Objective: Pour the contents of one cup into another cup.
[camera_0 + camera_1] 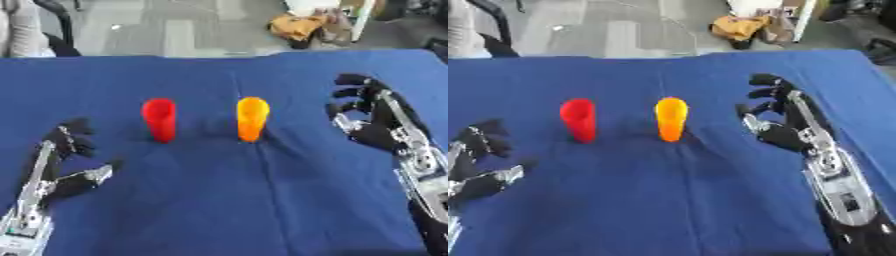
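Right hand (785, 120) spread open beside the orange cup (252, 119), touching nothing. Left hand (68, 160) open, empty, near the red cup (159, 119).

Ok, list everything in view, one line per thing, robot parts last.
red cup: one, red, upright, left of the middle of the cloth.
orange cup: one, orange, upright, just right of the red cup, apart from it.
tablecloth: one, dark blue, covering the table.
bundle: one, tan and orange, on the floor beyond the far edge.
left hand: one, black and silver, open, resting near the lower left, fingers relaxed.
right hand: one, black and silver, open, right of the orange cup, not touching it.
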`<state>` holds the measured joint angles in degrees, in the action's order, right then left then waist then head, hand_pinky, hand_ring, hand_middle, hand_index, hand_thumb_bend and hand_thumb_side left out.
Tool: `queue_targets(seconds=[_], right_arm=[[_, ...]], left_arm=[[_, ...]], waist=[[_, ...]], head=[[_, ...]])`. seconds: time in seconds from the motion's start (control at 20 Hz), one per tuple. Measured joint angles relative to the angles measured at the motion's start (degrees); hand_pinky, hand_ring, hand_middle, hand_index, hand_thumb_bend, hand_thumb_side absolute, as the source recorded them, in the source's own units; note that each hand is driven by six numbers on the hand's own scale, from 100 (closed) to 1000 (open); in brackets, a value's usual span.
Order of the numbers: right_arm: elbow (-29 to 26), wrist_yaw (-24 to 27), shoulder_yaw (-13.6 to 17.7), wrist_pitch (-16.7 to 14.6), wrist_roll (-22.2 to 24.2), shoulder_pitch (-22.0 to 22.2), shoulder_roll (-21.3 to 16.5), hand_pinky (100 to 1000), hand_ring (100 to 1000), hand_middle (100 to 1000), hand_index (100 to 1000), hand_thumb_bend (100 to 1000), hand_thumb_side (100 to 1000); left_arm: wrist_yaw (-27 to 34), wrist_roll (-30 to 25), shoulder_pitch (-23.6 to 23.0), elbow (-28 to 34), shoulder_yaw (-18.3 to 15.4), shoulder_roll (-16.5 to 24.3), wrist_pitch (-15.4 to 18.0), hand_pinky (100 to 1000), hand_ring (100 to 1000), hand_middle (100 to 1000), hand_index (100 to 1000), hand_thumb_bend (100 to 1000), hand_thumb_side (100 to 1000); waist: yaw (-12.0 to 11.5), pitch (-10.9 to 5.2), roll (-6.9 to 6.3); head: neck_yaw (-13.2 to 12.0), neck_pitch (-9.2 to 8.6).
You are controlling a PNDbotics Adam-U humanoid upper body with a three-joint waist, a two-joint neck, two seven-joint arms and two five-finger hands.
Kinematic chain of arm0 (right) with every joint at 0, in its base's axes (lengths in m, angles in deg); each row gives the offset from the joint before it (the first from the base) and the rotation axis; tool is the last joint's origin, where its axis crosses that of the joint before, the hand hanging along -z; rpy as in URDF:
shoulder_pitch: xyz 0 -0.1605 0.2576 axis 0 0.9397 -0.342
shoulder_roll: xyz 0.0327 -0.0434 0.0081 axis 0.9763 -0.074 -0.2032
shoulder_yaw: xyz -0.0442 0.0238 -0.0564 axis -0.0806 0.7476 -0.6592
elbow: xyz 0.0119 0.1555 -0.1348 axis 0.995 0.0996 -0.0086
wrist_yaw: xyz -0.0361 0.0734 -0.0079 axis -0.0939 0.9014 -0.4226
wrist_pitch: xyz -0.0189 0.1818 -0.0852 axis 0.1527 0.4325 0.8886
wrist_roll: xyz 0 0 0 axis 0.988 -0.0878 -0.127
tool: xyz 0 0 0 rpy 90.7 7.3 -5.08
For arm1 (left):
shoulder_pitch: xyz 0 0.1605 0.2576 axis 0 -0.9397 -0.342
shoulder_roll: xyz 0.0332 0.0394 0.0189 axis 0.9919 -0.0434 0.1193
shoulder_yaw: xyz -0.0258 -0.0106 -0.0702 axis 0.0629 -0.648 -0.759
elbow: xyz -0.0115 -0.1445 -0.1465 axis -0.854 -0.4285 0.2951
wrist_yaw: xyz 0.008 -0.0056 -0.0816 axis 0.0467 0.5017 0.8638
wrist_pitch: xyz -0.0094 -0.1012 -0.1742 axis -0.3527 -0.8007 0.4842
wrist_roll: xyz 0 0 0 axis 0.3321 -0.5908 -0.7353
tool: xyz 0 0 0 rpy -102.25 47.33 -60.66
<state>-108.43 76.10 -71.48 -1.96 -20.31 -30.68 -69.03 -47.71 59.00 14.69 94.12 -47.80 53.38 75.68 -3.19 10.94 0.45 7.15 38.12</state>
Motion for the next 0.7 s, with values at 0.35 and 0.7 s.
queue_targets(seconds=[0.35, 0.7], right_arm=[[0.0, 0.1, 0.0, 0.0, 0.0, 0.0, 0.0, 582, 755, 791, 860, 287, 215], [0.0, 0.2, 0.0, -0.1, 0.1, 0.0, 0.0, 581, 755, 791, 861, 285, 216]], left_arm=[[-0.5, 0.0, 1.4, -1.0, 0.3, 0.0, 0.0, 511, 548, 624, 807, 698, 100], [-1.5, 0.9, 5.5, -4.9, 1.1, -0.1, -0.1, 505, 547, 625, 809, 690, 100]], waist=[[0.0, 0.00, 0.03], [0.5, 0.07, 0.20]], head=[[0.0, 0.00], [-0.3, -0.01]])
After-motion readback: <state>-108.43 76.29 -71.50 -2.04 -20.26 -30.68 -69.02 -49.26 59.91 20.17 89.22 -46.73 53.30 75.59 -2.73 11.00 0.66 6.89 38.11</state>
